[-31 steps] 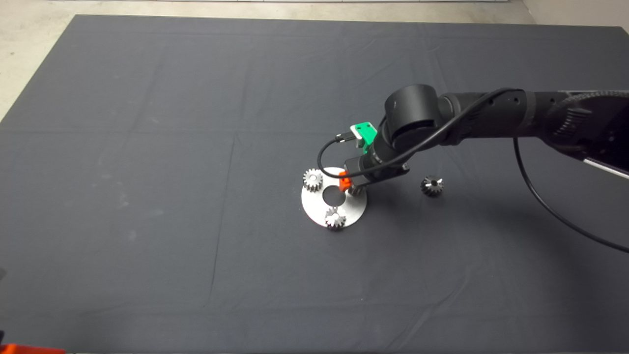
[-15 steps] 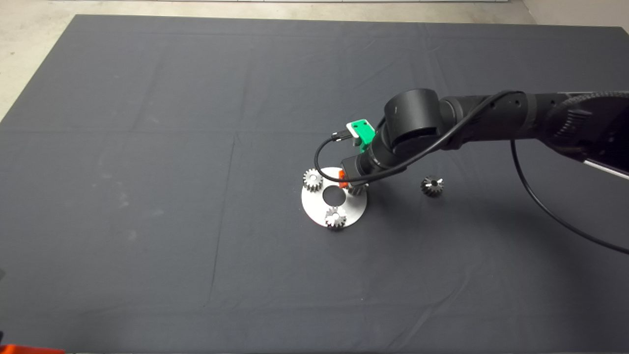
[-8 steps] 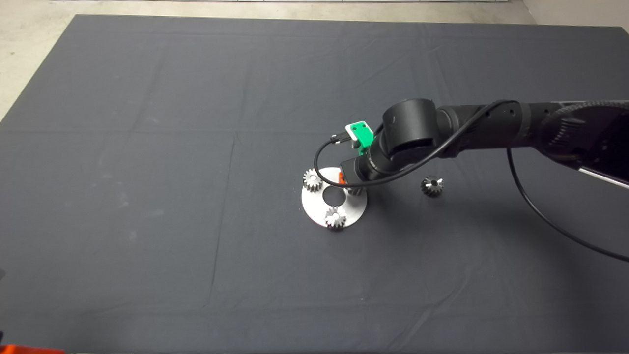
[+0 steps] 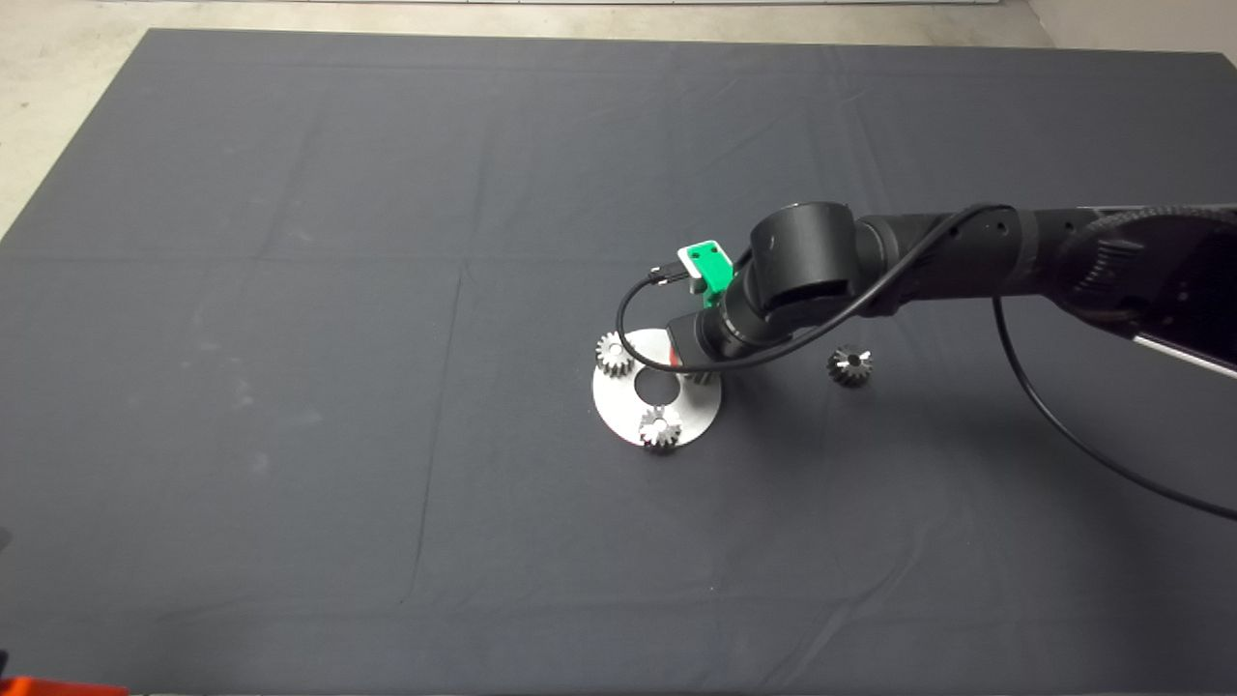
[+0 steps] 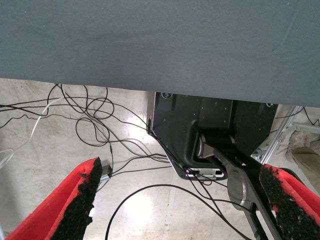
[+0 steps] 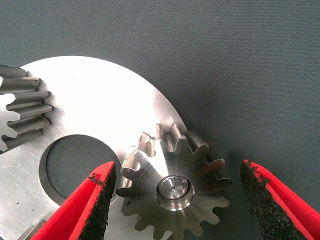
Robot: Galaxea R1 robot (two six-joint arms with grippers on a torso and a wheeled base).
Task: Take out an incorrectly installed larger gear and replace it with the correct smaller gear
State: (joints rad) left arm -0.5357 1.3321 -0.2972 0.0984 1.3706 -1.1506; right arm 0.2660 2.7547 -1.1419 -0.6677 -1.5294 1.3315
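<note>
Silver disc [image 4: 699,409] mid-mat, right gripper [image 6: 175,200] open astride its rim-mounted gear [image 6: 172,187], partly seen from the head view, smaller gear [image 4: 849,365] on bare mat nearby, left gripper [image 5: 182,205] open off-mat.

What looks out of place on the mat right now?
The small dark gear lies alone on the mat, right of the round plate carrying the silver gears. The right tool stands open around one silver gear at the plate's rim.

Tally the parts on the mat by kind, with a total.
Silver gears, on the plate: 3
Dark bevel gear, off the plate: 1
Round silver plate with centre hole: 1
Total: 5
</note>
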